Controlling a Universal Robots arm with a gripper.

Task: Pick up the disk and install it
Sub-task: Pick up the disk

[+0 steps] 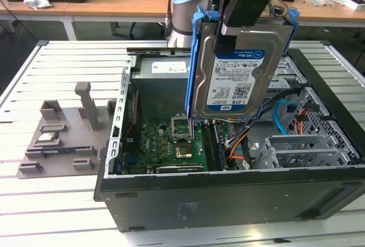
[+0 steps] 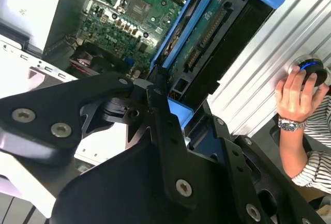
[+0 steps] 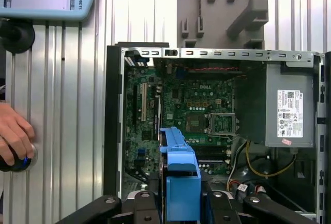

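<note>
**Disk carried on edge above the open computer case**

The gripper (image 1: 228,30) has its jaws pinched on the upper end of the disk (image 1: 236,73), which hangs on edge with its label towards the exterior view. No part of it touches the computer case (image 1: 228,195). In both wrist views the blue bracket (image 3: 181,172) runs out from between the black fingers (image 2: 160,131), above the motherboard (image 3: 191,110).

Step in hand, as judged: pick-up is complete and the carry is under way, but the disk is not yet seated. Seating would call for squaring the bracket to the bay and a straight, low-force approach.

Edges and clearance:
- The drive cage (image 1: 302,150) lies at the exterior view's right, beside the orange cables (image 1: 242,144) and the blue cable (image 1: 282,113). These are a likely snag.
- The case's sheet-metal rim (image 1: 122,104) and the power supply (image 3: 289,110) bound the opening.
- Above the case the room is open.
- A person's hand (image 3: 13,136) rests on a round control on the slatted table (image 1: 63,59), well apart from the case.
- A grey parts fixture (image 1: 63,138) stands outside the case at the exterior view's left.
</note>
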